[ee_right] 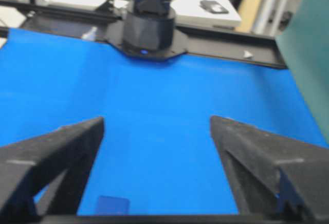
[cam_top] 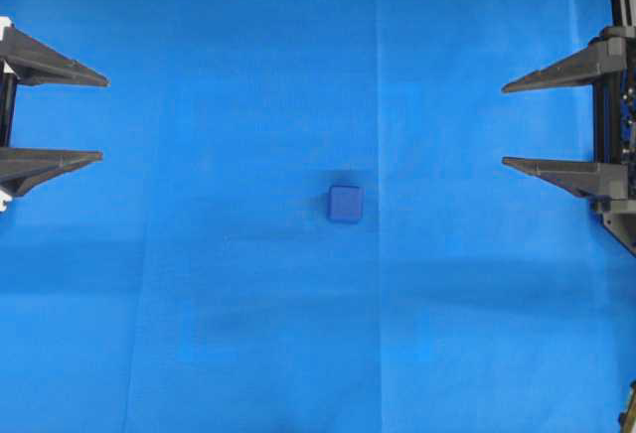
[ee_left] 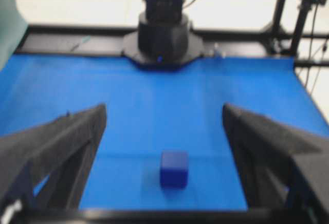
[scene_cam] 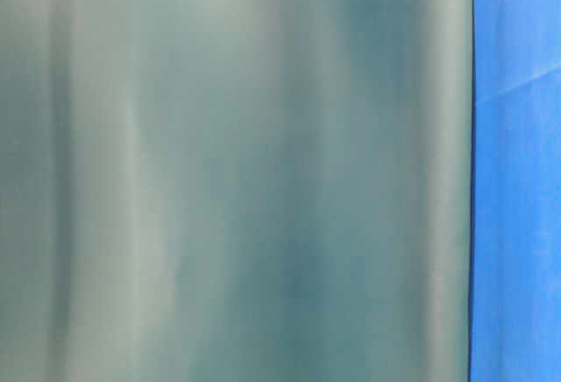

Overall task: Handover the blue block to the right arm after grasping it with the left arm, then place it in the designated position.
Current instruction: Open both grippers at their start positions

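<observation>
Blue block (cam_top: 345,204) is sitting mid-cloth, well apart from both grippers, jaws gaping and holding nothing, so left gripper (cam_top: 99,118) should be centring over it, straddling flat faces squarely before closing, right gripper (cam_top: 507,124) waiting.

The blue cloth (cam_top: 199,254) is being lit brightly and evenly from above, and only a faint shadow is being cast around the blue block (cam_top: 345,204). Both wrist views are being softened by blur. The table-level view is being filled by a defocused grey-green surface (scene_cam: 228,172).
</observation>
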Robot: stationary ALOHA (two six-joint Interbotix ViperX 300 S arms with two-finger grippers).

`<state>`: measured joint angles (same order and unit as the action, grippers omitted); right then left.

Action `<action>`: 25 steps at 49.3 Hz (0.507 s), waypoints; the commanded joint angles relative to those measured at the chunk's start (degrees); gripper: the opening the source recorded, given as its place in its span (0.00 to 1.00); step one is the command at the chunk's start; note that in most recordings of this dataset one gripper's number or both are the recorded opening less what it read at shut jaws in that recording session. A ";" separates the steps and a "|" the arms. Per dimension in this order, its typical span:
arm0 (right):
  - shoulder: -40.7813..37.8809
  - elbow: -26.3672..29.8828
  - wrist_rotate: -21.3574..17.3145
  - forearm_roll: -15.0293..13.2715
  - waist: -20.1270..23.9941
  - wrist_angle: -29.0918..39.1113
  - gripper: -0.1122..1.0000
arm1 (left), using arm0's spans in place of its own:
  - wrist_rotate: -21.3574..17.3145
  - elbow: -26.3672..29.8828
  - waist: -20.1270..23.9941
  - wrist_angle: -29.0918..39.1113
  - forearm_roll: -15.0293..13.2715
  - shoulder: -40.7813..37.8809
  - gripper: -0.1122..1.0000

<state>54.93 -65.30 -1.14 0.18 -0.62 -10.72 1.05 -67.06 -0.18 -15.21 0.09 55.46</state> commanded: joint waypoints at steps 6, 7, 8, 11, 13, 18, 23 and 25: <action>-0.44 1.49 -0.09 0.26 -0.62 -0.35 0.98 | 0.09 0.70 0.00 0.18 0.09 -0.35 0.94; -0.44 1.49 -0.09 0.26 -0.70 -0.35 0.98 | 0.09 0.70 0.00 0.18 0.09 -0.35 0.94; -0.44 1.49 -0.09 0.26 -0.79 -0.35 0.98 | 0.09 0.70 0.00 0.18 0.09 -0.35 0.94; -0.44 1.49 -0.09 0.26 -0.88 -0.26 0.98 | 0.18 0.70 0.00 0.18 0.09 -0.53 0.94; -0.53 1.49 -0.09 0.26 -0.88 -0.26 0.98 | 0.26 0.79 0.00 0.00 0.00 -0.70 0.94; -0.62 1.49 -0.09 0.26 -0.88 -0.26 0.98 | 0.35 0.97 0.00 -0.53 0.00 -1.67 0.94; -0.88 1.41 0.00 0.26 -0.97 -0.26 0.98 | 0.35 1.67 0.00 -2.11 0.00 -3.96 0.94; -0.97 1.32 -0.09 0.26 -0.97 -0.35 0.98 | 0.26 2.20 0.00 -2.81 0.09 -5.45 0.94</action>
<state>54.49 -65.30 -1.14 0.26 -1.41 -10.72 1.32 -66.80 -0.18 -16.35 0.09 52.47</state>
